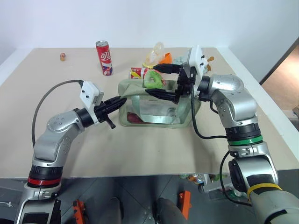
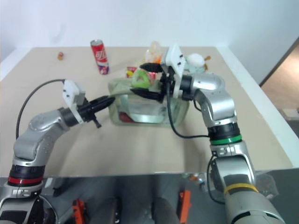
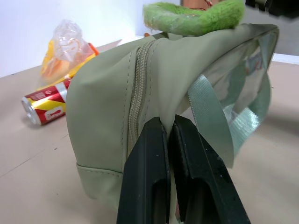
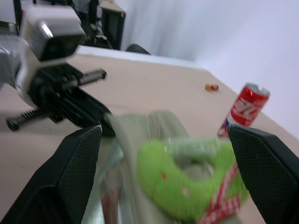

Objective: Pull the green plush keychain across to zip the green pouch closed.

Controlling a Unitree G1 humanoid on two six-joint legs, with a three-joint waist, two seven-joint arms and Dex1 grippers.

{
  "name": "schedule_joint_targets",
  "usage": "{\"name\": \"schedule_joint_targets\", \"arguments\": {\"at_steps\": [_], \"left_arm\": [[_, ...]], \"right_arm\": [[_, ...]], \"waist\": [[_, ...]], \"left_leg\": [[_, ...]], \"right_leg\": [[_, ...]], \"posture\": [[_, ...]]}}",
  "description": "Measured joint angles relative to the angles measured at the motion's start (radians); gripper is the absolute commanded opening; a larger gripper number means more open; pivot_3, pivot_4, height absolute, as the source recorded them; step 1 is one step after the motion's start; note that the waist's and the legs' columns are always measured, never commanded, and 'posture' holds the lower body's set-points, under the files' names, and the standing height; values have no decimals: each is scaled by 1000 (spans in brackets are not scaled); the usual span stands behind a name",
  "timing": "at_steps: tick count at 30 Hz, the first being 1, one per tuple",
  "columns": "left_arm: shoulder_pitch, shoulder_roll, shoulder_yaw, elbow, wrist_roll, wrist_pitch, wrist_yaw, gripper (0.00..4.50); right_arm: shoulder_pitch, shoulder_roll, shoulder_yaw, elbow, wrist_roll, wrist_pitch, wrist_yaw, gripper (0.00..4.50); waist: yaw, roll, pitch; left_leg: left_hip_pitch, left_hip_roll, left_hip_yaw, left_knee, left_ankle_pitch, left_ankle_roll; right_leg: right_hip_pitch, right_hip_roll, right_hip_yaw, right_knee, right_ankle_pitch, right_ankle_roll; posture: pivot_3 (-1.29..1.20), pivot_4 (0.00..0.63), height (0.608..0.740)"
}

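Green plush keychain [image 4: 187, 179] lies between right gripper's [image 4: 163, 168] spread jaws.

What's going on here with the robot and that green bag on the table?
A two-armed robot is working on zipping a green pouch on the table. Its left tool is shut on the fabric at the pouch's left end, holding it. Its right tool is open, its two fingers on either side of the green plush keychain on top of the pouch, not gripping it. A red can stands behind.
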Motion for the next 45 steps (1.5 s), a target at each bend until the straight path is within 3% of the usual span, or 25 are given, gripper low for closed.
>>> {"name": "schedule_joint_targets", "arguments": {"at_steps": [10, 21, 28, 36, 41, 45], "left_arm": [[0, -1, -3, -8, 0, 9, 15, 0], [0, -1, -3, -11, -1, 15, 23, 0], [-2, -3, 4, -17, -21, 39, 50, 0], [21, 3, 8, -45, -23, 39, 63, 0], [27, 0, 4, -62, -39, 55, 71, 0], [27, 0, 7, -61, -40, 57, 98, 0]], "right_arm": [[-17, 2, 16, 72, -23, -38, 47, 25], [-17, -55, -68, 56, 6, -56, 33, 25], [-8, -215, -158, 43, -1, -101, -3, 25], [132, -374, -215, 127, -100, -194, -83, 25], [259, -378, -208, 83, -190, -201, -220, 25], [387, -294, -134, -18, -270, -178, -316, 25]], "waist": [[0, 0, 0], [1, 0, 0], [2, 0, 0], [-2, 0, 0], [-3, 0, 0], [-7, 0, 0]], "left_leg": [[0, 0, -1, 0, 0, 0], [0, 0, -1, 0, 0, 0], [-1, 0, -1, 0, 0, 0], [1, 0, 1, -1, 0, 0], [1, 0, 1, -1, 0, 0], [2, 1, 2, -1, 0, 0]], "right_leg": [[0, 0, -1, 0, 0, 0], [0, 0, -1, 0, 0, 0], [0, 0, -1, -1, 0, 0], [0, 0, 1, -1, -1, 0], [0, 0, 2, -1, -1, 1], [0, 2, 3, 0, -1, 1]], "posture": [[0, 150, 740], [0, 150, 740], [0, 150, 740], [0, 150, 740], [0, 150, 740], [0, 150, 740]]}}
